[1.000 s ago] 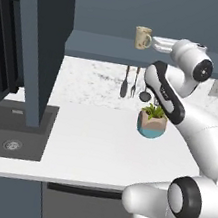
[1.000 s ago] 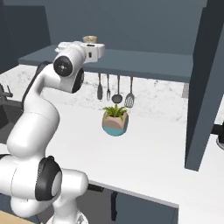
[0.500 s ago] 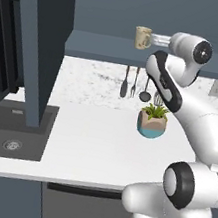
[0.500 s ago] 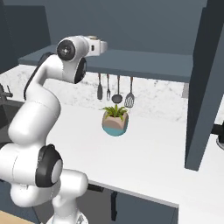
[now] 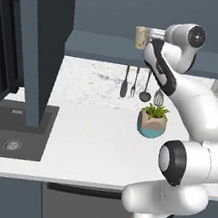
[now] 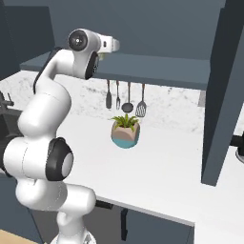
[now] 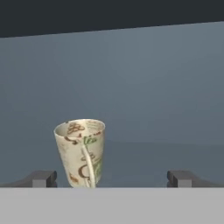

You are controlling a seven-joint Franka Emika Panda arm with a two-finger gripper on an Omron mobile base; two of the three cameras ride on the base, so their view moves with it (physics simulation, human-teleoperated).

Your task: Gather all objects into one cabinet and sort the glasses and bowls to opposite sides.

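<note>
A beige patterned mug [image 5: 140, 37] stands upright on the bottom shelf [image 5: 101, 47] of the dark slate-blue wall cabinet, whose door [image 5: 39, 43] hangs open. My gripper [image 5: 151, 34] is level with the mug, just to its right, and open. In the hand view the mug [image 7: 81, 153] stands between my fingertips [image 7: 41, 178] but closer to the left one, its handle facing me, and nothing touches it. From the right base view my gripper [image 6: 116, 45] points into the cabinet above the shelf [image 6: 157, 66]. The bowls are out of view.
A potted plant [image 5: 152, 121] sits on the white counter [image 5: 85, 142] below the cabinet. Kitchen utensils [image 5: 135, 85] hang on the marble backsplash. A dark sink [image 5: 16, 130] lies at the left. A second open cabinet door [image 6: 221, 90] stands at the right.
My hand has risen and moved left along the shelf toward the beige mug. The mug has stayed in place and the jaws have stayed open.
</note>
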